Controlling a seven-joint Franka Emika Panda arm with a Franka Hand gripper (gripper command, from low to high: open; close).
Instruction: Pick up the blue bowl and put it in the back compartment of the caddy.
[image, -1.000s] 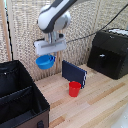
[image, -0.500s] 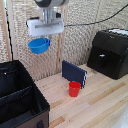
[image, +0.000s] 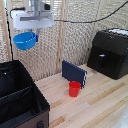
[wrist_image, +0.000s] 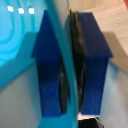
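since the bowl has climbed and drifted toward the exterior view's left over the last second, i read this as the carry leg of the job: the blue bowl (image: 25, 40) now hangs high in the air, well clear of the wooden table (image: 95, 100), pinched by its rim under the gripper (image: 33, 33). on my wrist feed the two blue fingers (wrist_image: 52, 65) sit one on each side of the thin bowl wall, clamped on it with the rim between the pads, so i trust the grip. the caddy (image: 20, 100) sits at about 6 o'clock from the bowl, low against the exterior view's left edge, with a divider (image: 17, 94) crossing it; which section counts as the back compartment (image: 12, 77) i take to be the one farther up in the picture, though i can't see its full outline from here. the bowl is not yet over that part of the caddy and well above it. the red cup (image: 74, 88) and the dark-blue box (image: 74, 73) stand near each other at about 4 o'clock from the bowl, well apart from the travel line, and the black hard box (image: 107, 52) is off at 3 o'clock. my judgement is that lifting is done and what is left is a move further left while lowering, then a release; the risk i watch is the tilted bowl catching the caddy's wall or the divider on the way down.
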